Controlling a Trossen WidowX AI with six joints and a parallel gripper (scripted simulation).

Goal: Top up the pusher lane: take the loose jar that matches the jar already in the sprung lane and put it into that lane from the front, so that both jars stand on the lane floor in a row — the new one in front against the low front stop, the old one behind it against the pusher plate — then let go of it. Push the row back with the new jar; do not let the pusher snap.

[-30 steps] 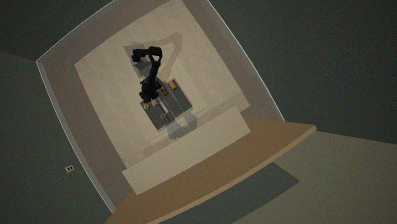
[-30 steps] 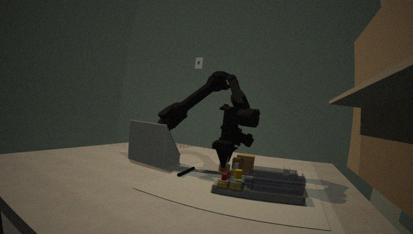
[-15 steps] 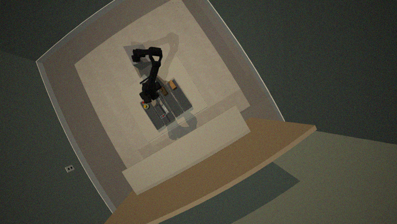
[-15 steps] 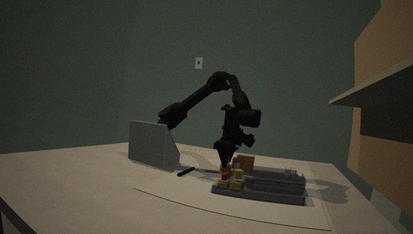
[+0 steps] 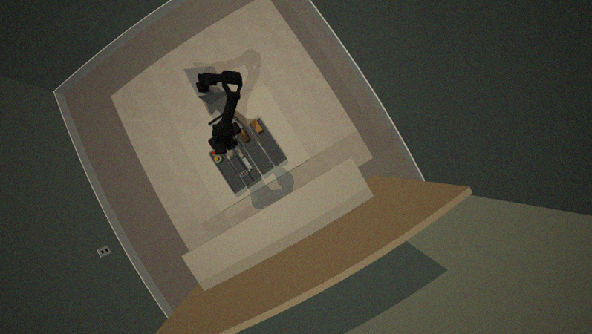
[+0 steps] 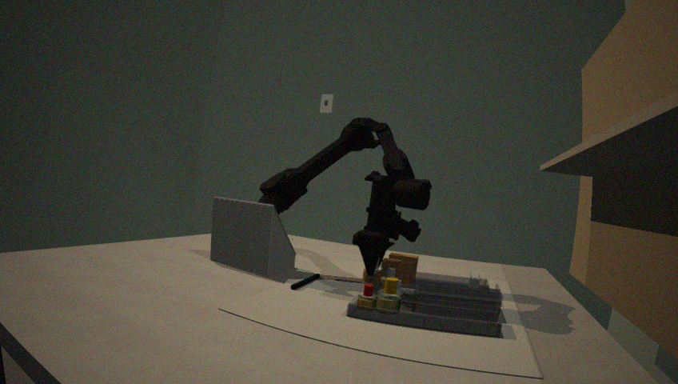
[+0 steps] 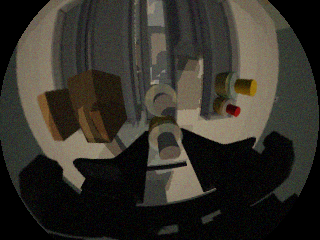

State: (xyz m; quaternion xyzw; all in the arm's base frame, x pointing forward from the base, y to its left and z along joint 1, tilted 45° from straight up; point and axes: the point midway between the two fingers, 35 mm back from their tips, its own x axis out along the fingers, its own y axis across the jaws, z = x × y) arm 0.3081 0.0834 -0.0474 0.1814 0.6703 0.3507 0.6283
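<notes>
My gripper point(image 7: 164, 132) point(image 6: 371, 271) points straight down at the front end of the grey lane rack point(image 6: 447, 324) point(image 5: 271, 144). It is shut on a small pale-lidded jar point(image 7: 166, 139), held low in front of the middle lane point(image 7: 156, 30) point(image 5: 245, 164). A matching jar point(image 7: 160, 99) point(image 6: 389, 272) stands just ahead of it in line with that lane. I cannot tell whether the two jars touch. The pusher plate is not clear in any view.
A yellow-lidded jar point(image 6: 391, 285) point(image 7: 244, 86) point(image 5: 217, 158) and a red-lidded jar point(image 6: 368, 290) point(image 7: 231, 110) stand at the rack's front corner. Brown boxes point(image 6: 404, 266) point(image 7: 80, 110) point(image 5: 256, 126) stand on the other side. A grey wedge point(image 6: 247, 242) and a black pen point(image 6: 305, 281) lie further off.
</notes>
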